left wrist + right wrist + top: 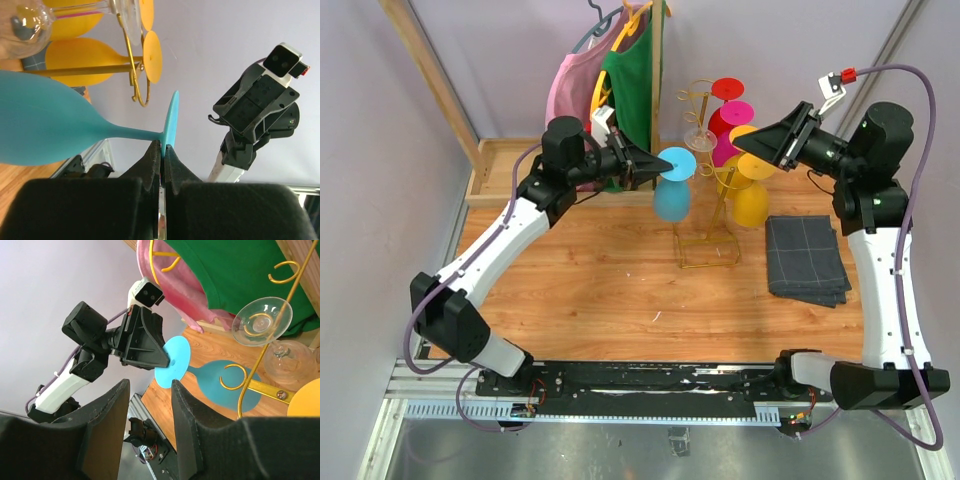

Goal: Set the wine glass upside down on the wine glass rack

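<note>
Black fingers (150, 167) of the left end effector (163, 148) are crowding the bottom of the left wrist view, clamping on the rim of the foot disc of the teal wine glass (45, 125). The jaws are pressing nearly together with only the thin disc between them.

From the top view, this arm is holding the wine glass in the air, foot up and bowl down, just left of the wine glass rack (708, 258) and above the worktop (600, 290). Can't tell whether it is touching a hook.

The right end effector (740, 143) is hovering at the rack's upper right, pointing toward it — its jaws are standing partly apart and gripping nothing.

Yellow glasses (750, 200) are hanging on the rack's right side, with a pink glass (730, 128) and a red glass (727, 88) above them. A clear glass (698, 135) is hanging near the post.

A grey cloth (807, 258) is lying folded on the worktop, right of the rack.
</note>
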Controlling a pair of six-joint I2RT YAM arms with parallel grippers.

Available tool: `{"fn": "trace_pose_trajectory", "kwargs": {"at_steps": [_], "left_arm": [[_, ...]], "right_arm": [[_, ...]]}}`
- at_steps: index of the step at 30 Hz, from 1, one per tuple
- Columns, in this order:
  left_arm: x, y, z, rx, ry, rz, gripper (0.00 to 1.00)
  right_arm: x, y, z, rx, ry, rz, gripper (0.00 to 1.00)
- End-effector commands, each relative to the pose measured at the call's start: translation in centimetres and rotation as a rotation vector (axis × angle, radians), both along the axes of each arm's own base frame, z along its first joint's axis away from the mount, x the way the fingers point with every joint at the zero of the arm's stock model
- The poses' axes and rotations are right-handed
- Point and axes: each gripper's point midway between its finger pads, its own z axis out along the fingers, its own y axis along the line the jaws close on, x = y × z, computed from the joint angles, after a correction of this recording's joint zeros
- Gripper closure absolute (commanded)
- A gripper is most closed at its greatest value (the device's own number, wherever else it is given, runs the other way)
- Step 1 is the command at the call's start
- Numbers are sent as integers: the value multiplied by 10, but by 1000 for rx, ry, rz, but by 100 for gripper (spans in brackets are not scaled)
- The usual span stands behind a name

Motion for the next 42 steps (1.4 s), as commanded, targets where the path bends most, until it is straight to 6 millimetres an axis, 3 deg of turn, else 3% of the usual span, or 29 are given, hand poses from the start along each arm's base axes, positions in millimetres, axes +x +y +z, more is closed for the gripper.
{"fn": "trace_pose_trajectory", "kwargs": {"at_steps": [1, 18, 42], "left_arm": [[0, -12, 23, -22, -77, -20, 100], [18, -35, 8, 25, -78, -35, 100], [22, -64, 2, 58, -99, -61, 100]], "right_arm": [[-2, -8, 4, 0, -33, -20, 60], [4, -9, 4, 13, -22, -16, 60], [5, -12, -1, 16, -9, -24, 60]]}}
